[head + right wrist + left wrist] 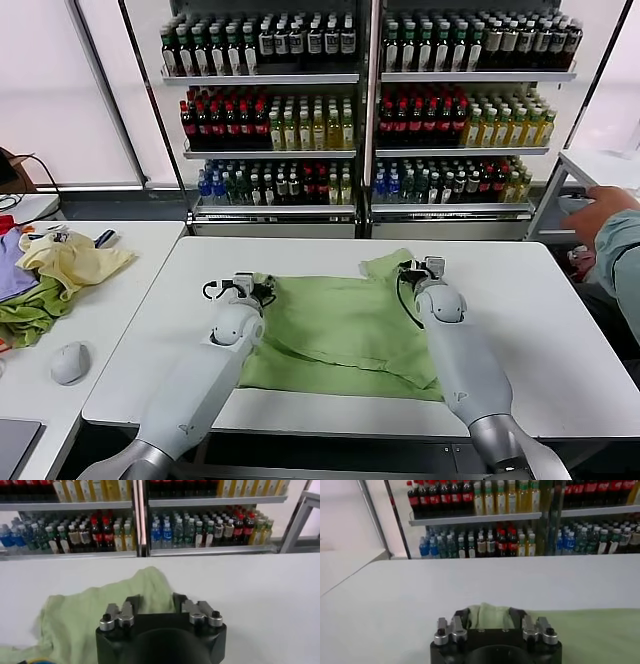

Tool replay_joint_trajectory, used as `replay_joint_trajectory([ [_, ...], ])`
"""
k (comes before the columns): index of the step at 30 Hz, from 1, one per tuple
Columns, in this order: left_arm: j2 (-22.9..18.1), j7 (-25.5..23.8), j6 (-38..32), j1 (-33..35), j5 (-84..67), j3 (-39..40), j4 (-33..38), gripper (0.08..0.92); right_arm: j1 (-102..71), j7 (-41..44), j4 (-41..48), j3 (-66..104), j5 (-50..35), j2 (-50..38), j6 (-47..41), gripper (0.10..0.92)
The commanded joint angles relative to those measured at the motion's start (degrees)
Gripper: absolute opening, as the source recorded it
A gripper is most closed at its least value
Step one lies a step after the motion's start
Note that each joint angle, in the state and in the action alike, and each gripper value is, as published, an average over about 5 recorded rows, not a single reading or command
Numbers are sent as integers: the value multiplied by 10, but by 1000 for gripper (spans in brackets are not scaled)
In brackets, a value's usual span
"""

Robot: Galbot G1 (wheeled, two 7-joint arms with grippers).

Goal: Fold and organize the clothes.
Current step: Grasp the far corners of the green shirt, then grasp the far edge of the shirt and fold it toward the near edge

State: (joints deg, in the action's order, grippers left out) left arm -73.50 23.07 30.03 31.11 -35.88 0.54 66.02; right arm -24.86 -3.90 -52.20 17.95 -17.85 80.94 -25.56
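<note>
Shirt (345, 325) flat on my white desk (540, 330), left fingers (490, 616) closing on its sleeve, right fingers (156, 605) closing on the other sleeve.

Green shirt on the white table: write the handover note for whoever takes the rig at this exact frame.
Left gripper: at the shirt's far left edge, fabric bunched between its fingers; still closing on it.
Right gripper: at the far right sleeve area, fabric likewise between its fingers.
Shirt: spread on the white table, plain side up, far right corner rumpled.
Done: both far corners reached.
Left: all folds, then tidying.
Note: a person's hand is by the table's far right corner.
</note>
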Motion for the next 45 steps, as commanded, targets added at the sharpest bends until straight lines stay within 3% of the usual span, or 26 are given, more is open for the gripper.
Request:
replay_joint_trajectory([
  [1, 12, -4, 2, 28, -38, -2, 30, 473, -1, 16, 7, -7, -5, -4, 2, 336],
  [8, 43, -2, -59, 71, -42, -22, 122, 319, -66, 13, -122, -9, -37, -46, 29, 147],
  [16, 81, -5, -96, 115, -73, -50, 224, 123, -162, 23, -284, 14, -75, -96, 49, 114],
  [34, 128, -26, -98, 238, 5, -68, 408, 105, -357, 30, -507, 73, -37, -130, 56, 114],
  [45, 136, -31, -63, 327, 47, -87, 426, 107, -481, 26, -580, 134, -18, -107, 52, 114],
])
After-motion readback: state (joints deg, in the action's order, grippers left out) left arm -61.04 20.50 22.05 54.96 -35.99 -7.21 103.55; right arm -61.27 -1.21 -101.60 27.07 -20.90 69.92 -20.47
